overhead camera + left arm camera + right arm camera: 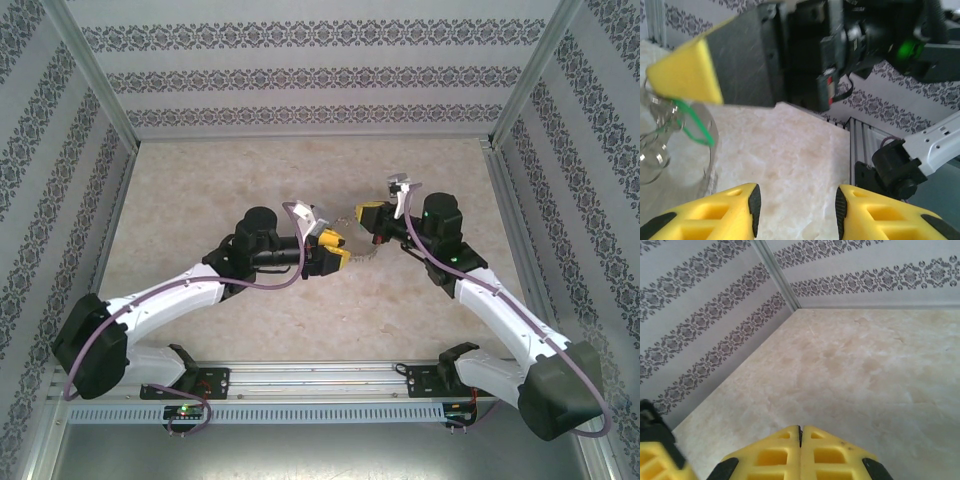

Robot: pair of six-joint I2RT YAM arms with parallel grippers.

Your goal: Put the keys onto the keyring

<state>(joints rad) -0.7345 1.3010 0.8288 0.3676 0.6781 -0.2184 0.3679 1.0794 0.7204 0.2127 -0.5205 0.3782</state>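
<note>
The surface point(200, 200) is beige with a marble pattern. Walls point(310, 70) with grey ornamental bands on white enclose it on three sides. Aluminium posts point(95, 75) rise from the far corners. A slotted rail point(300, 411) runs along the near edge.

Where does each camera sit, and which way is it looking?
Top external: above, behind the arms, looking down at the table; left gripper, right gripper close together.
Left wrist: faces right gripper and keyring; own fingers below, apart.
Right wrist: faces the table's far corner; own fingers below, shut.
Shared: top and left wrist show the right gripper.
</note>
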